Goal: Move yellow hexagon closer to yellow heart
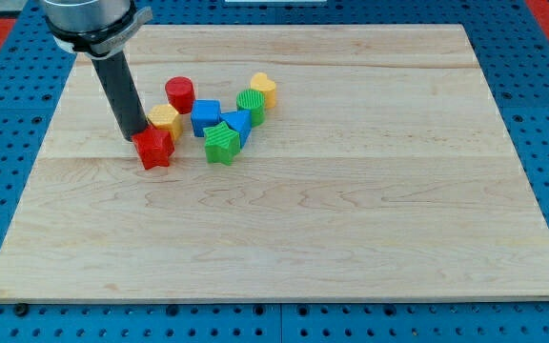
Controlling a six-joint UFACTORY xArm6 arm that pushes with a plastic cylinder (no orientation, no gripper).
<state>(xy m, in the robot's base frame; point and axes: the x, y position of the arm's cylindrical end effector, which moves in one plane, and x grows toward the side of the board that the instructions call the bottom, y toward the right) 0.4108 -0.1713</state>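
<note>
At the view's upper left, the dark rod comes down to the wooden surface (351,238), and my tip (134,136) sits at the left edge of the cluster of blocks. There is no pincer on this arm, so nothing opens, closes or grips; the rod ends bare. The red star (154,149) lies just beside my tip at about four o'clock, touching it or nearly so. The yellow hexagon (166,120) is at roughly two o'clock from my tip, close by, and appears to touch the star's upper edge. The red cylinder (180,94) stands at one o'clock from the hexagon, just beside it. Next rightward comes the blue cube (205,116), then the green star (221,143) at its five o'clock, pressed against a second blue block (239,124). A green cylinder (251,103) follows, and the yellow heart (263,89) sits at its one o'clock, touching it, well apart from the hexagon.
</note>
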